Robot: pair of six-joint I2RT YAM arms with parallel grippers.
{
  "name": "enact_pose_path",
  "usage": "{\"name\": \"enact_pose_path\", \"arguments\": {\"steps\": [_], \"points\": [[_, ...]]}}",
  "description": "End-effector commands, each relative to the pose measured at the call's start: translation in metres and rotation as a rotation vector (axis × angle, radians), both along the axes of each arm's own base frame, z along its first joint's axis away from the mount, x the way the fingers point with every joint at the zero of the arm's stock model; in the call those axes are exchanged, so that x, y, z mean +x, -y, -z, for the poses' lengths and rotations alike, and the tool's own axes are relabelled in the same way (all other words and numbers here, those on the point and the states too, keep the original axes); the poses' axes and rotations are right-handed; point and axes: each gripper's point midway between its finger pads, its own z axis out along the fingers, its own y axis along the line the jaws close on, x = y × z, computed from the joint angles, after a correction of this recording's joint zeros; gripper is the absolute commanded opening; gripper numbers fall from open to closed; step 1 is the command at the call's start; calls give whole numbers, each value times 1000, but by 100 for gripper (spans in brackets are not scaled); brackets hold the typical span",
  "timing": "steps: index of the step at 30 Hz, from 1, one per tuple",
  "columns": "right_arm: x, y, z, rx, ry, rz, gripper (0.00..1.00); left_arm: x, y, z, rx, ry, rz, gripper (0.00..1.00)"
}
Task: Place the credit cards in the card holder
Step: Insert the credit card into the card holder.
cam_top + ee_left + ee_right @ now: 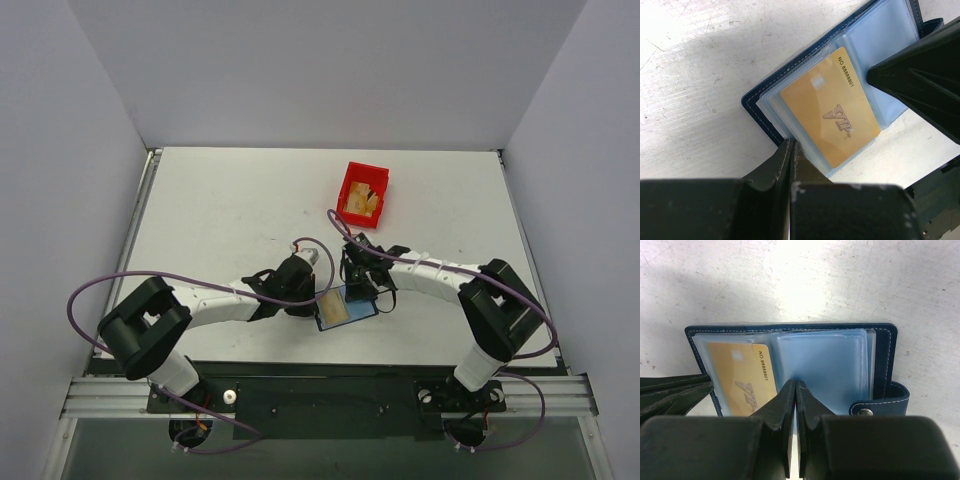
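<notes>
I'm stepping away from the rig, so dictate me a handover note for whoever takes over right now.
Left gripper: shut, at the edge of the open navy-blue folding card holder.
Right gripper: shut, at its middle clear sleeves.
Done: one flat gold rectangular VIP card appears seated in a sleeve.
Left to do: what looks like a second tan card lies in the red plastic bin at the back.

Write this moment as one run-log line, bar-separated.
card holder: open flat | gold card: in clear sleeve | left tool: shut at holder edge | right tool: shut at holder middle | second card: in red bin
</notes>
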Motion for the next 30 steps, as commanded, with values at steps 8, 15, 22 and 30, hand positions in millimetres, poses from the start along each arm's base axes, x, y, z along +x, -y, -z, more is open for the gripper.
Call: {"name": "enact_pose_path", "arguments": {"steps": [8, 15, 22, 30], "points": [[-19, -17, 12, 85, -106, -58, 0, -16, -15, 22, 73, -54, 7, 0], [-25, -28, 11, 139, -136, -86, 0, -16, -15, 22, 72, -57, 3, 0], [-22, -27, 4, 140, -112, -84, 0, -15, -14, 21, 72, -53, 5, 0], [5, 13, -33, -9, 55, -19, 27, -14, -14, 19, 73, -50, 6, 0]]}}
